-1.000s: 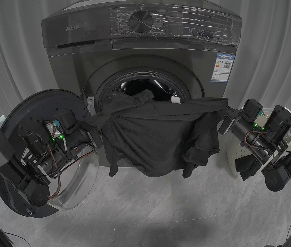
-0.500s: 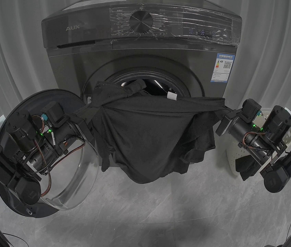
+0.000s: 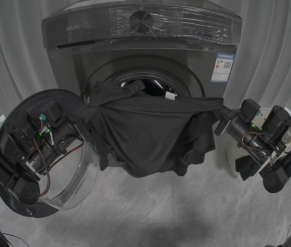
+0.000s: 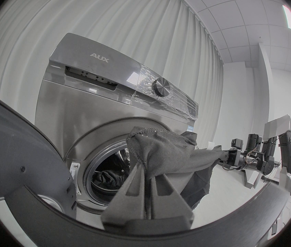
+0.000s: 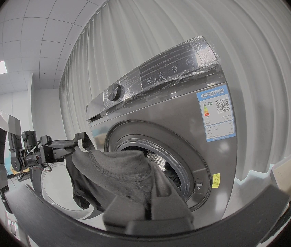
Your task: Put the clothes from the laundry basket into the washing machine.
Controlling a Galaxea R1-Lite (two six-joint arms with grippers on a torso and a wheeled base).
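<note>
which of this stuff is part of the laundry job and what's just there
Job: black garment, clamped by left gripper and right gripper, stretched across the washer mouth; open door; basket with dark cloth in it.
Just there: curtain; label; floor.

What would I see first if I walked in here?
A big black cloth garment hangs stretched in front of the round mouth of the grey metal washing machine. The left arm's fingers and the right arm's fingers pinch its two ends. The machine's round glass door stands open on the left.
</note>
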